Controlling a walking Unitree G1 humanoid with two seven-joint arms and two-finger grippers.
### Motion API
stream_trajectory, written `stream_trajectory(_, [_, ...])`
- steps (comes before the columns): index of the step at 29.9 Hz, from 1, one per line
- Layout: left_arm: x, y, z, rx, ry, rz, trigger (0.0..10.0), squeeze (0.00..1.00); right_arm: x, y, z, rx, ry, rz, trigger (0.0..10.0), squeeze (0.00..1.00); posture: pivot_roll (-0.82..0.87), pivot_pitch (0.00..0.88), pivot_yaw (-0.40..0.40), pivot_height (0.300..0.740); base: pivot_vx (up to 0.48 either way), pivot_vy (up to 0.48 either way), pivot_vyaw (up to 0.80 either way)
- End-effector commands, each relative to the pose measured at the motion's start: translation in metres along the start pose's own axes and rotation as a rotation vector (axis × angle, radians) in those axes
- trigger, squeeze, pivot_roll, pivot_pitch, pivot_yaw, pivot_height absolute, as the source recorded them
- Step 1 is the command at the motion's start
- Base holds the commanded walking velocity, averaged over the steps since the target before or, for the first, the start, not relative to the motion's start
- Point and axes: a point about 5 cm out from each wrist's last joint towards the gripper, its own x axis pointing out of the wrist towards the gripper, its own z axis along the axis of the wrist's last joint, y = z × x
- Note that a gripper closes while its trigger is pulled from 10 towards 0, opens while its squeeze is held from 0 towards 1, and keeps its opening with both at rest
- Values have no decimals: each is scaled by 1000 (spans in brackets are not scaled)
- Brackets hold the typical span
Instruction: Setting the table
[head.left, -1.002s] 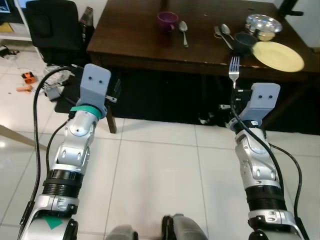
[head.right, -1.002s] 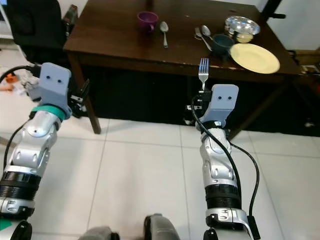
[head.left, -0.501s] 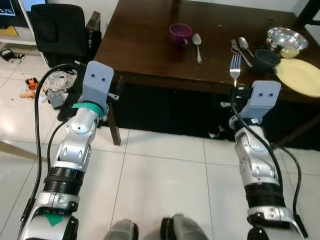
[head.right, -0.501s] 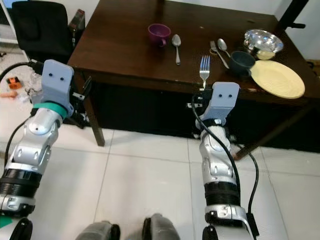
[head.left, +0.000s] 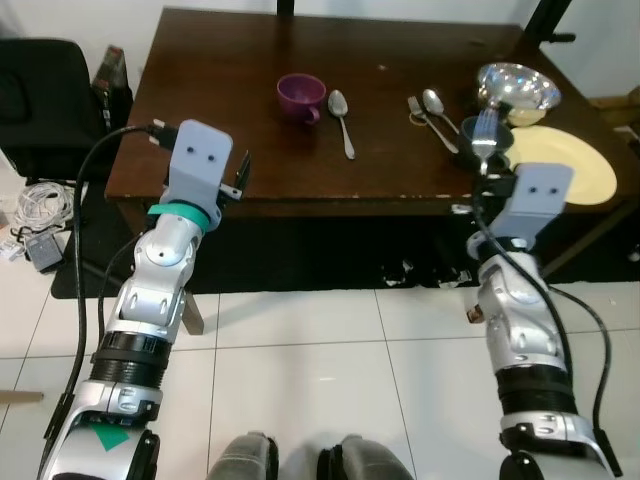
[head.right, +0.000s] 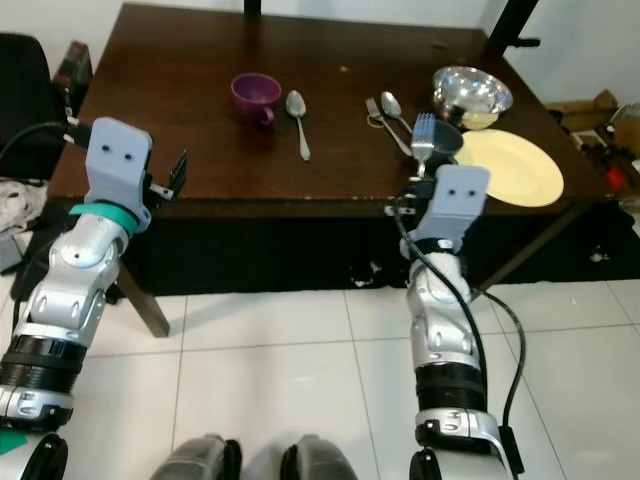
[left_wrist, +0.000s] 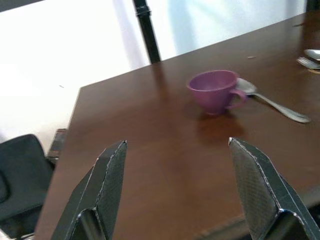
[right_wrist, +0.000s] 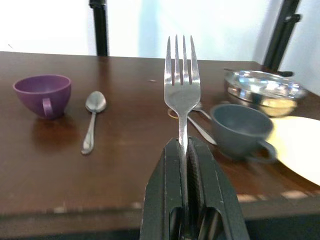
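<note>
Polished steel, the fork (right_wrist: 181, 85) stands tines-up, its handle pinched between the pressed-together fingers of the right hand (right_wrist: 183, 150) just short of the table (head.right: 200, 120) edge, in front of the grey cup (right_wrist: 236, 129) and yellow plate (head.right: 508, 167). It looks light, stiff and slick; a grip low on the handle may let it pivot, so holding nearer the neck seems steadier. The left hand (left_wrist: 175, 190) hovers spread wide and empty, facing the purple cup (left_wrist: 214, 91) and a spoon (left_wrist: 272, 102). The fork's lower handle is hidden inside the fingers, and the steel bowl's (right_wrist: 264, 85) contents are hard to make out.
</note>
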Motion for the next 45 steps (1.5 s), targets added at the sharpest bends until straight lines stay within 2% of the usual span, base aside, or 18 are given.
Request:
stream_trajectory(1, [-1,-3,-4,-1,16,-8,10000,0,-1,-4,-1,-3,4,-13,10000,0,69,0,15,740,428,0,0])
stream_trajectory(14, [-2,-3,-3,3,10,1,10000,0,5,6,7,5,-23,47,10000,0,71,1,15,740,427,0,0])
stream_trajectory(26, [-2,-5,-3,-3,10,-12,10000,0,10,-1,9,-24,-20,-10,10000,0,70,5,15,740,414,0,0])
stream_trajectory(35, [-5,-18,0,-21,-5,-105,10000,0,9,-8,3,-53,14,-50,10000,0,70,10,15,740,0,0,0])
stream_trajectory(45, [-5,-19,3,-34,-12,-114,10000,0,12,-10,-8,-70,66,-58,10000,0,75,22,15,740,0,0,0])
